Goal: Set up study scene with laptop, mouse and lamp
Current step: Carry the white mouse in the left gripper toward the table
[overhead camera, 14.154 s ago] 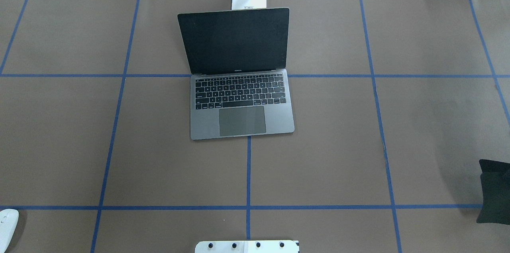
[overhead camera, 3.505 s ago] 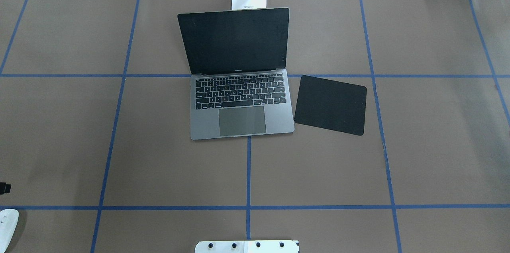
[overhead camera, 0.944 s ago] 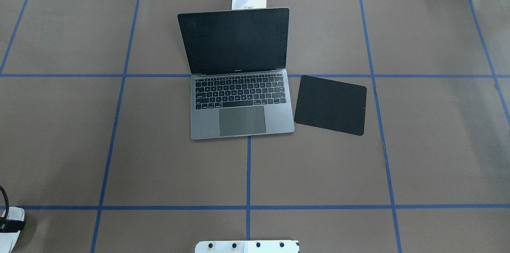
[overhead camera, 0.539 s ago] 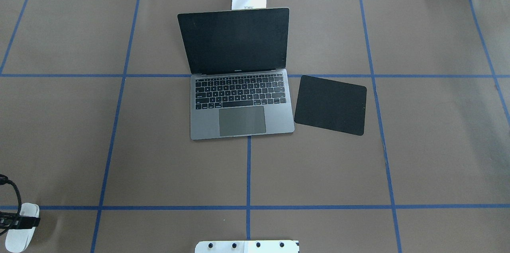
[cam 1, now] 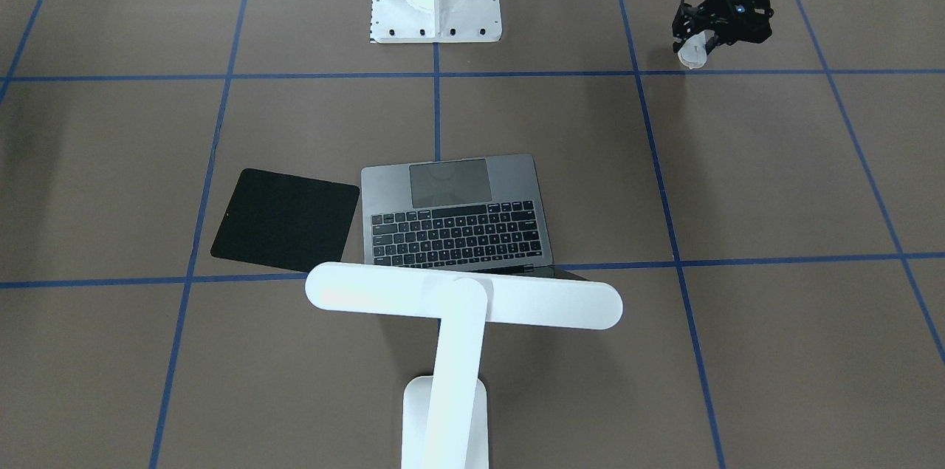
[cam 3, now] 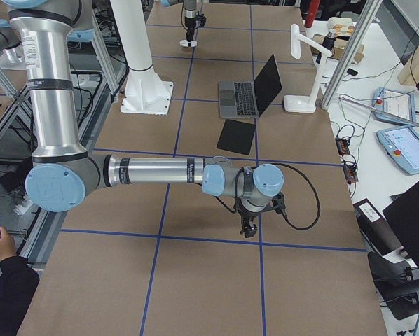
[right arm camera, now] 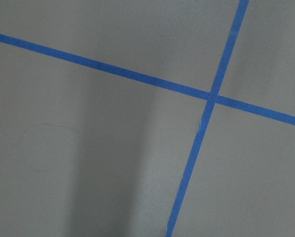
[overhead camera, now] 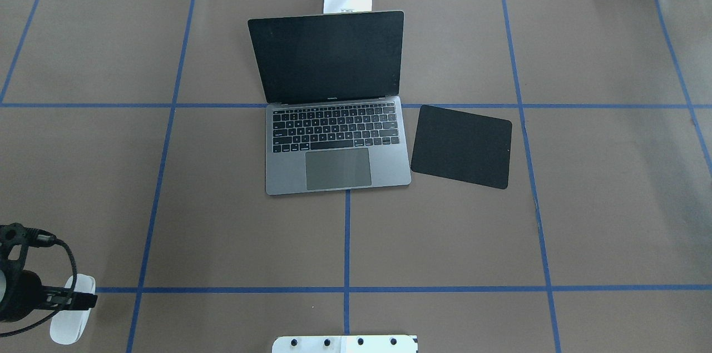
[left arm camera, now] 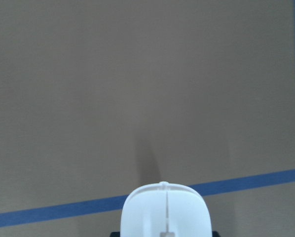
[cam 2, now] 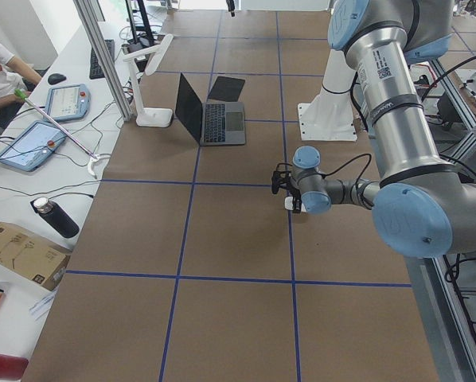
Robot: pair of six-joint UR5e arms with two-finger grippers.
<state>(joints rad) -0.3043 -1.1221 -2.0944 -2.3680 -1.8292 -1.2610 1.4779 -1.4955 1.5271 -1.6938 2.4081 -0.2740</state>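
The laptop (overhead camera: 334,136) stands open at the table's middle, its dark screen facing me; it also shows in the front view (cam 1: 458,218). The white lamp (cam 1: 458,306) stands behind it, its base (overhead camera: 347,0) at the far edge. My left gripper (overhead camera: 72,300) is shut on the white mouse (overhead camera: 65,326) at the near left, over a blue tape line. The mouse fills the bottom of the left wrist view (left arm camera: 165,210) and shows in the front view (cam 1: 692,54). My right gripper (cam 3: 248,227) shows only in the exterior right and left views; I cannot tell whether it is open or shut.
A flat black square pad (overhead camera: 460,146) lies just right of the laptop, slightly turned. The white robot pedestal (overhead camera: 345,343) stands at the near middle edge. Blue tape lines divide the brown table cover. Operators' gear lies beyond the far edge.
The black pad went from the right edge to beside the laptop. My left gripper came in from the left, closed on the mouse and has carried it to the right.
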